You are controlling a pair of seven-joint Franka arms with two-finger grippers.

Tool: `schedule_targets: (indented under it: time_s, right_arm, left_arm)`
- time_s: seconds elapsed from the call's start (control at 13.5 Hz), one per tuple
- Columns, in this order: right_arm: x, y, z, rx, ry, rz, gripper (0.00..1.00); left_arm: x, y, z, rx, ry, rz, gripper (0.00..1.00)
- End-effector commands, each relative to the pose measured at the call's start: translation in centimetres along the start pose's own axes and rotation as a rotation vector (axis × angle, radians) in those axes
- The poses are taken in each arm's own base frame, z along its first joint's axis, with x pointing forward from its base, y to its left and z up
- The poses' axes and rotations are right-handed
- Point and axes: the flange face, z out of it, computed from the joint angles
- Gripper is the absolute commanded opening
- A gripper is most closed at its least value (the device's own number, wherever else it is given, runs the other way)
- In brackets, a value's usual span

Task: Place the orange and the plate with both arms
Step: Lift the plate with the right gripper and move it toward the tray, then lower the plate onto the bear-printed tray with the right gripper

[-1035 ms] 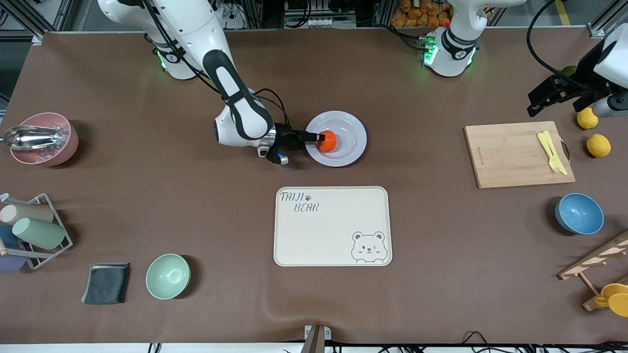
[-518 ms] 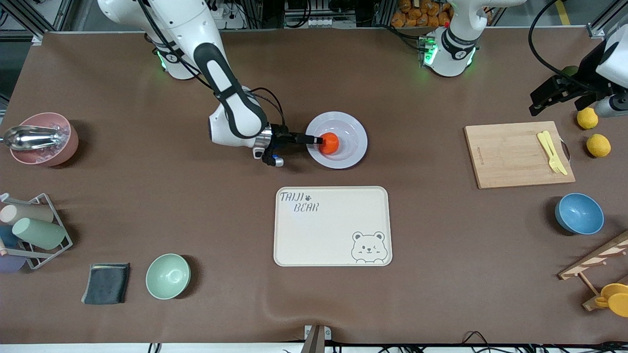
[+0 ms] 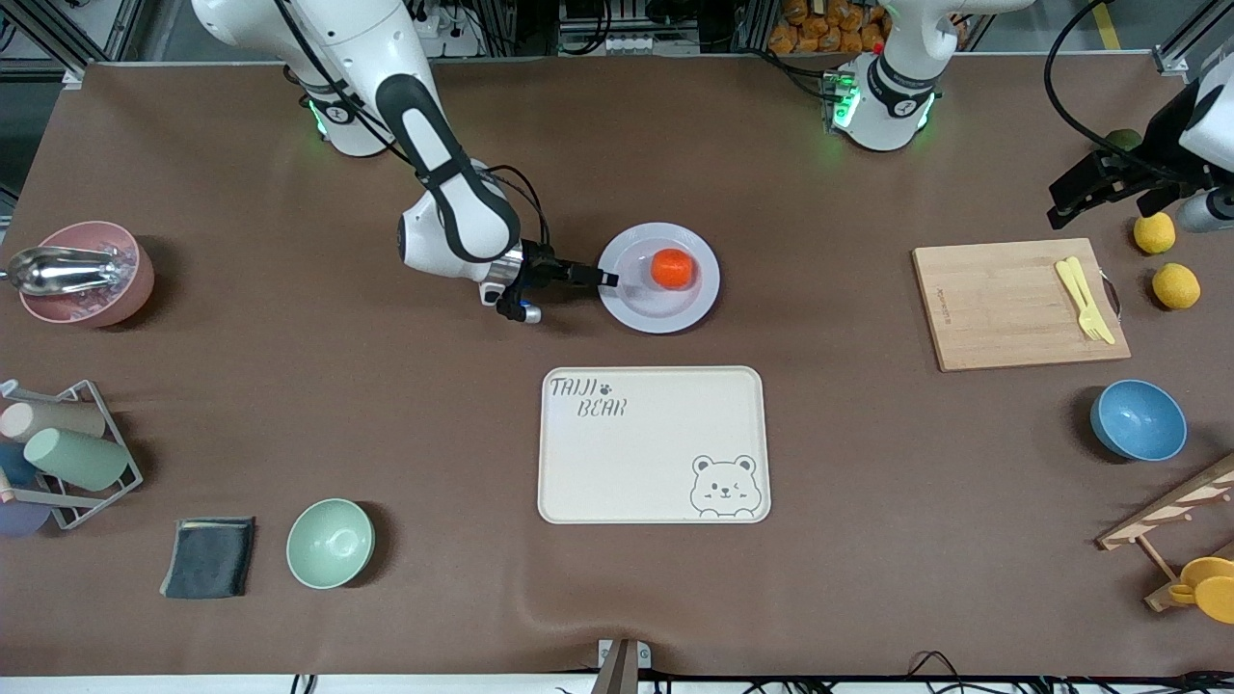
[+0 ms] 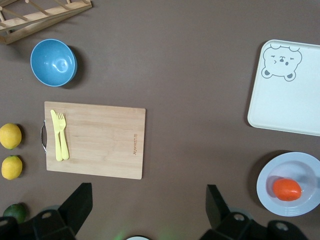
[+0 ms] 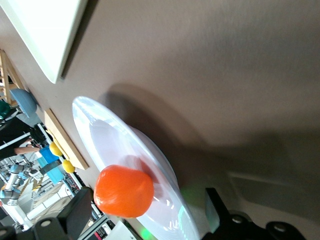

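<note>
A brown mat (image 3: 289, 337) covers the whole table. Along its edge by the arms' bases stand metal frame rails (image 3: 1181, 43), tangled black cables (image 3: 463, 24) and cluttered equipment.

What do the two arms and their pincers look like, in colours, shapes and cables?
Both arms are glossy white with rounded shells. The right arm has a black panel along its forearm, and thin black cables loop to its black right pincer. The left pincer is black too, under a black cable. Green lights glow at both bases.
</note>
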Motion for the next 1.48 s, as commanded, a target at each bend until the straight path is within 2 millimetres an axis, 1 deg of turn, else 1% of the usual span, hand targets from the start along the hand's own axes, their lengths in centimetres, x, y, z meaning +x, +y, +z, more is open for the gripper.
schedule_targets:
  time_s: [0.0,0.07,0.15,0.22,0.3,0.44,0.59,0.81,0.96,1.04,1.18,1.33,1.4]
  right_arm:
    - [-0.7,0.4,2.0,-0.018,-0.005,-0.005,0.95]
    - [-0.9,0.5,2.9,-0.028,-0.01,-0.012,0.81]
    - [-1.1,0.4,3.4,-0.023,-0.01,-0.012,0.49]
    - [-1.1,0.4,3.4,-0.008,0.0,0.008,0.0]
    - [-1.1,0.4,3.5,0.004,0.015,0.017,0.0]
    - [-1.0,0.8,3.2,-0.023,0.085,-0.039,0.0]
    - [-1.1,0.6,3.1,-0.007,0.099,-0.027,0.0]
    - [-0.9,-1.0,2.0,0.022,0.114,-0.038,0.0]
    - [-1.1,-3.0,0.8,0.048,0.139,-0.052,0.0]
    - [-1.1,-4.4,0.2,0.076,0.148,-0.055,0.0]
    - [-0.3,-7.3,-0.8,0.151,0.175,-0.046,0.0]
    - [0.3,-10.8,-1.1,0.22,0.183,-0.023,0.0]
    - [0.8,-12.0,-1.6,0.246,0.189,0.009,0.0]
  left_arm:
    - [-0.7,-0.6,-0.3,0.02,0.001,0.01,1.0]
    - [-0.7,-0.6,-0.3,0.02,0.001,0.013,1.0]
    - [-0.7,-0.6,-0.3,0.02,0.001,0.013,1.0]
    - [-0.7,-0.6,-0.3,0.02,-0.001,0.013,1.0]
    - [-0.5,-0.6,-0.1,0.02,-0.004,0.015,1.0]
    - [-0.5,-0.4,0.0,0.021,-0.004,0.018,1.0]
    - [-0.3,-0.4,0.3,0.021,-0.01,0.018,1.0]
    - [-0.3,-0.2,0.4,0.022,-0.011,0.021,1.0]
    - [-0.2,-0.2,0.6,0.022,-0.014,0.021,1.0]
    - [-0.1,-0.1,0.7,0.023,-0.016,0.023,1.0]
    - [-0.1,0.0,0.7,0.023,-0.016,0.024,1.0]
    - [-0.1,-0.1,0.7,0.023,-0.017,0.021,1.0]
    - [-0.1,0.0,0.7,0.023,-0.017,0.023,1.0]
